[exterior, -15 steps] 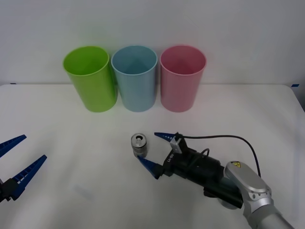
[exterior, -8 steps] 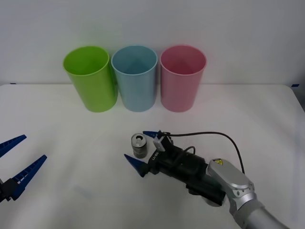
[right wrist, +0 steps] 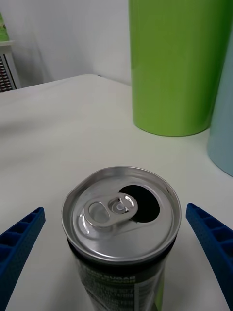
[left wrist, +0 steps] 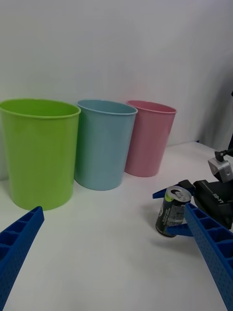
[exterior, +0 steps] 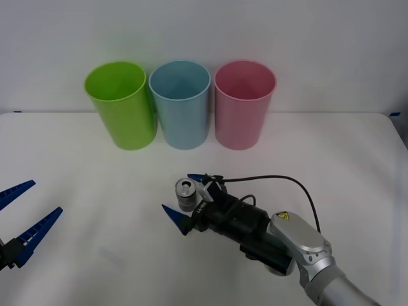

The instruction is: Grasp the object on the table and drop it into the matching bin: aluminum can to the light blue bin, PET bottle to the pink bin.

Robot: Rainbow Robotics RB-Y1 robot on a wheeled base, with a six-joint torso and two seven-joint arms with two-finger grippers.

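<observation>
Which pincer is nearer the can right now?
Right. The right pincer is open with a finger on each side of the aluminum can; the left pincer waits open at the table's left edge.

Bright, even overhead light; soft faint shadows on table (exterior: 95,191); near fingers blurred.

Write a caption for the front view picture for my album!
Right pincer, open, straddles the small silver metal can on the white table.
</observation>
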